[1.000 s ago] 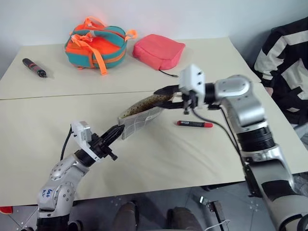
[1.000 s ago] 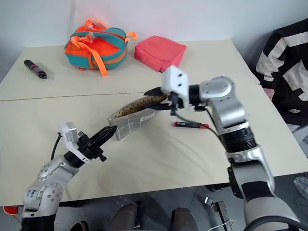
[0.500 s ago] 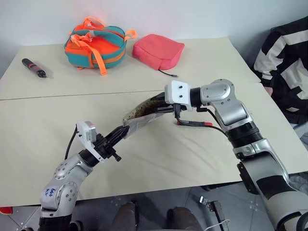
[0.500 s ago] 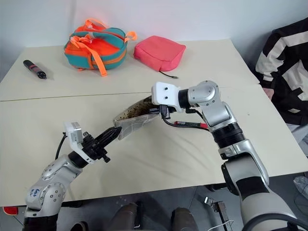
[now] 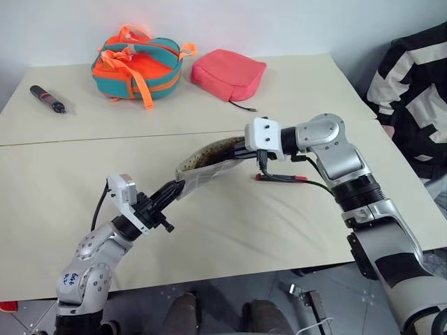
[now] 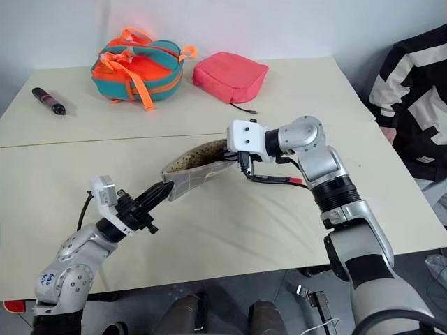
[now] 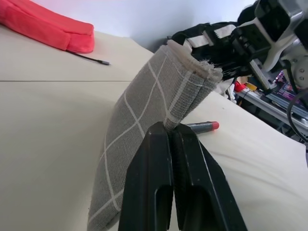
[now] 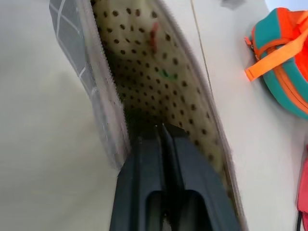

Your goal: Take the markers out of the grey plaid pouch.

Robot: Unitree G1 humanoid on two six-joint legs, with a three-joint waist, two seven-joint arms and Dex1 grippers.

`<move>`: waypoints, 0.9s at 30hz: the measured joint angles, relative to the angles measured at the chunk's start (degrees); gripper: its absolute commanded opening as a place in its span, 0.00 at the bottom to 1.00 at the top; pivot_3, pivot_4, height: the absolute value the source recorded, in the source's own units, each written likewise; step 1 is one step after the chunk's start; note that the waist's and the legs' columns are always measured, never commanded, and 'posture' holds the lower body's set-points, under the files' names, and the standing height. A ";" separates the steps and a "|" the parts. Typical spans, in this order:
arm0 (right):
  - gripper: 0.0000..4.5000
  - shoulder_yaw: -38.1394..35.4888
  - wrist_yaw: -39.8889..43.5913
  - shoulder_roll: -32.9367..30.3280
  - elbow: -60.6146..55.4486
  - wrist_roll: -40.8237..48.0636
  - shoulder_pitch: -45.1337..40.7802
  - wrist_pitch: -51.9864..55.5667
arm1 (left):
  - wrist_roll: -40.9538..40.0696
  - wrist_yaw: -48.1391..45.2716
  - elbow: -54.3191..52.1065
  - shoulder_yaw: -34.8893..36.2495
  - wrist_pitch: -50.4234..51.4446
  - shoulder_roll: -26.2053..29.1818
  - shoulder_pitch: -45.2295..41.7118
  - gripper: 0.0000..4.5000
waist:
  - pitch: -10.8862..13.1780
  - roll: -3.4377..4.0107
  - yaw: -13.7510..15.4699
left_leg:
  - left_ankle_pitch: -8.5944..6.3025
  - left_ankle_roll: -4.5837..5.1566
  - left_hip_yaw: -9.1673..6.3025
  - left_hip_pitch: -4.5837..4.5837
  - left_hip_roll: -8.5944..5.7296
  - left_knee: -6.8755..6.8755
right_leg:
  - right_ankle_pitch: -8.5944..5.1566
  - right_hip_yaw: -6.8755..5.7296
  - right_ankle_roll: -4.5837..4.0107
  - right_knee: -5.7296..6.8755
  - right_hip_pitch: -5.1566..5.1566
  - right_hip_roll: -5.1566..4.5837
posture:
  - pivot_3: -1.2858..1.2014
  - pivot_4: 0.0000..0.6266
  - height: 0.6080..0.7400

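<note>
Grey plaid pouch [image 5: 202, 173] slanting up rightward

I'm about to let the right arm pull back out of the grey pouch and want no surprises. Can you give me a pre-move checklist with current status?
1. Left pincer shut on the grey plaid pouch corner: ok.
2. Pouch mouth open, speckled lining showing: ok.
3. Right pincer fingers inside the mouth: ok.
4. Right pincer closed on a marker: no; the fingers look together, with nothing visible between them.
5. One marker already out, lying on the table: ok.
6. Marker left in the pouch: cannot tell.
</note>
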 measured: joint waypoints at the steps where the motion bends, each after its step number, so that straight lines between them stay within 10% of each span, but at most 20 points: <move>1: 0.08 0.23 -0.02 0.00 0.00 -0.53 0.00 -0.67 | -0.03 0.01 0.00 -0.16 0.20 -0.04 -0.10 0.00 | 0.00 0.00 0.02 | 0.00 0.00 0.00 0.00 0.00 0.00 | 0.00 0.00 0.00 0.00 0.00 0.00 | 0.52 0.24 1.00; 17: 0.08 9.13 -2.41 6.58 7.40 -13.17 -7.78 -7.79 | -11.34 -0.86 -0.02 -0.11 10.48 0.10 -2.19 0.00 | 0.00 0.00 0.03 | 0.02 -0.03 -0.09 0.01 0.00 0.05 | 0.00 -0.04 0.00 0.33 -0.04 -0.02 | 0.52 0.24 1.00; 27: 0.57 10.14 5.16 5.48 2.23 -12.48 -3.80 -3.03 | -22.24 1.07 0.00 3.19 17.38 1.30 0.15 0.00 | 0.00 0.00 -0.01 | 0.01 -0.02 -0.11 0.01 -0.02 0.06 | 0.00 -0.08 0.00 0.32 -0.02 -0.03 | 0.52 0.24 1.00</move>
